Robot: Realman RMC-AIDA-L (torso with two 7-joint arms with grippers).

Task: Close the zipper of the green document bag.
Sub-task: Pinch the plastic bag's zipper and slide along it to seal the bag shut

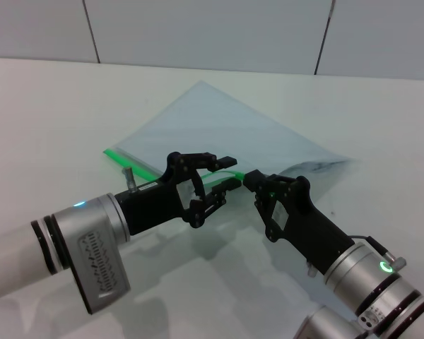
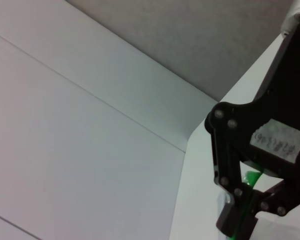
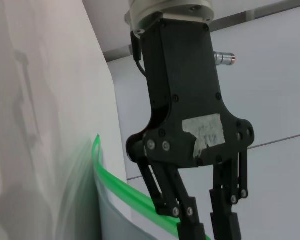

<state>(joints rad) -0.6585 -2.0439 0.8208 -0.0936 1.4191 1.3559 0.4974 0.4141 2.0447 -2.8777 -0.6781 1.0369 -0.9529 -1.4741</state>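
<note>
The green document bag (image 1: pixel 219 123) lies on the white table with its near corner lifted, a pale translucent pouch turned diagonally. Its zipper (image 1: pixel 138 164) is the bright green strip along the near edge. My left gripper (image 1: pixel 228 173) is open, with one finger above and one below the strip near its right end. My right gripper (image 1: pixel 249 179) is shut on that end of the zipper, tip to tip with the left. In the right wrist view the zipper (image 3: pixel 117 185) curves down into the right gripper. The left wrist view shows green inside the left gripper. I cannot make out the slider.
The white table (image 1: pixel 49 113) stretches all around the bag. A pale panelled wall (image 1: pixel 212 32) rises behind its far edge. A shadowed fold shows at the bag's right corner (image 1: pixel 318 167).
</note>
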